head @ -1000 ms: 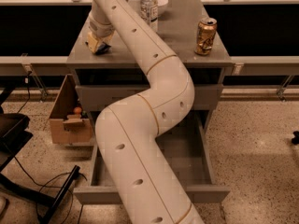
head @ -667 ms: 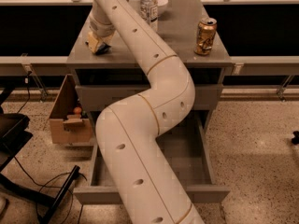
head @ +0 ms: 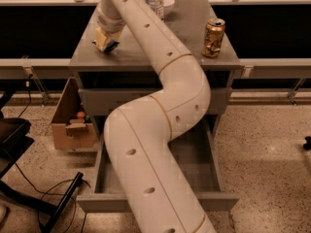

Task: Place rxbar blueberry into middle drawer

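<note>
I have the gripper [head: 107, 39] low over the left front of the cabinet [head: 190, 14] top. A dark-blue shape at its tip reads as the rxbar blueberry [head: 112, 45]. I cannot tell how far the gripper is open, but it has hold of the bar. The middle drawer [head: 219, 201] stands pulled out at the cabinet's base, with the arm crossing above it. A gold can [head: 214, 38] stands upright on the cabinet top's right side.

I see through one camera, high behind the arm [head: 160, 144], facing down along it. The gripper [head: 106, 39] sits far off at upper left, above the cabinet top [head: 192, 16].
</note>
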### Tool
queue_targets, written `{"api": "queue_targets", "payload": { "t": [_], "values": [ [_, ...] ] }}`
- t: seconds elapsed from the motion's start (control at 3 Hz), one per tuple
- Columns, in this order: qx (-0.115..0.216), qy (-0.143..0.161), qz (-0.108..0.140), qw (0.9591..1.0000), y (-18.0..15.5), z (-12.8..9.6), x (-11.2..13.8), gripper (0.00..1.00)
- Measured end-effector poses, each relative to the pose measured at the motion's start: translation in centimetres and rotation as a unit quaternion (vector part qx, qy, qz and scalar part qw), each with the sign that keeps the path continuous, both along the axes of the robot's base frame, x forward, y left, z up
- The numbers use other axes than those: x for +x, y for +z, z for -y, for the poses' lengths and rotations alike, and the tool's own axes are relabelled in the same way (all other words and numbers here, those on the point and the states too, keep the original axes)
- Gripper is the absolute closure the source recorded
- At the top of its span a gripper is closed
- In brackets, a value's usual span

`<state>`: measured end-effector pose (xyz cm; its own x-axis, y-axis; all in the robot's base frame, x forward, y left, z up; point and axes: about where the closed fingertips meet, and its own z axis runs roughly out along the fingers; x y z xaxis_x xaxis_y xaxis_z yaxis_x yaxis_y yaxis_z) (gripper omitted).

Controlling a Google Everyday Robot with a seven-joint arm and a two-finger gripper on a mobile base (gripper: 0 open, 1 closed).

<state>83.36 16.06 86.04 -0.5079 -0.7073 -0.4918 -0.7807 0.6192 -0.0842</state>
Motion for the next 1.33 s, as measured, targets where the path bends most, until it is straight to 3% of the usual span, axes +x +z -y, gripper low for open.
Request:
{"api": "queue_targets", "payload": {
  "t": [0.33, 0.67, 1.0, 1.33],
  "values": [
    [0.013, 0.014, -0.007, 0.9998, 2.9, 3.1, -1.8, 1.00],
    [0.034, -0.010, -0.035, 0.9987, 4.4, 8.4, -3.6, 1.00],
    [0.064, -0.058, -0.059, 0.9945, 6.4, 14.4, -6.1, 1.00],
    [0.110, -0.112, -0.036, 0.9869, 11.7, 20.3, -10.0, 1.00]
  ]
}}
